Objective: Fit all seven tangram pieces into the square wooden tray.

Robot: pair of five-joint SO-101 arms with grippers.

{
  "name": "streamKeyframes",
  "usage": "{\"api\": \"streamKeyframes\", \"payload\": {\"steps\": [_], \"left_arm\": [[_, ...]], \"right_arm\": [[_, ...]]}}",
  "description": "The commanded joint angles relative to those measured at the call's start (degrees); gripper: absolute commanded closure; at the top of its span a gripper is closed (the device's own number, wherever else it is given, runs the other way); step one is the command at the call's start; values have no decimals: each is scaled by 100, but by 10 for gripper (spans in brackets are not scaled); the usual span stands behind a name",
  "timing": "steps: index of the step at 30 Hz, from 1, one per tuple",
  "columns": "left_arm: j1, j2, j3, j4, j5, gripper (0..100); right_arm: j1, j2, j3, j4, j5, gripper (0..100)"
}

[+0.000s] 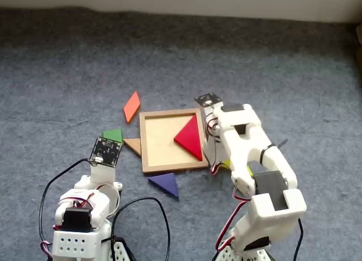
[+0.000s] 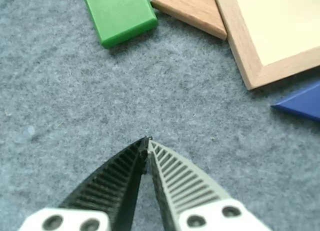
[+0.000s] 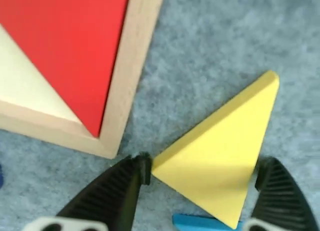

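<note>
Presently, the square wooden tray (image 1: 145,143) lies flat on the grey felt table (image 1: 283,74), roughly midway between my two arms. One piece is inside it: the red triangle (image 1: 190,138), lying flat against the tray's side nearest my right arm, with one point in the near corner. The rest of the tray floor is bare pale wood.

Loose pieces on the felt are as follows. The orange parallelogram (image 1: 132,106) sits just beyond the tray's far left corner, apart from it. The plain wooden triangle (image 2: 192,11) lies against the tray's left rim, and the green square (image 2: 120,13) is just beside that triangle, touching its tip. The dark blue triangle (image 1: 165,183) lies just in front of the tray's near rim. The yellow triangle (image 3: 225,156) lies off the tray's near right corner, close to the rim but clear of it, with a light blue piece (image 3: 200,222) showing at its edge.

My right claw (image 3: 205,171) is spread wide around the yellow triangle. One finger (image 3: 125,191) meets a corner of it, and the other stands just beside the opposite edge. Whether it presses there, I cannot tell.

My left claw (image 2: 146,145) is closed tip to tip, empty, low over bare felt, near the green square.
</note>
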Motion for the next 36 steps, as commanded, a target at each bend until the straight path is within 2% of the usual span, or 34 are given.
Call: {"api": "streamKeyframes", "payload": {"steps": [1,26,36], "left_arm": [[-22,-163,110,44,44,995],[-22,-163,110,44,44,995],[-22,-163,110,44,44,995]], "right_arm": [[92,-40,-409,-154,-53,684],[224,-22,-382,-136,-53,684],[233,-22,-382,163,-44,687]]}}
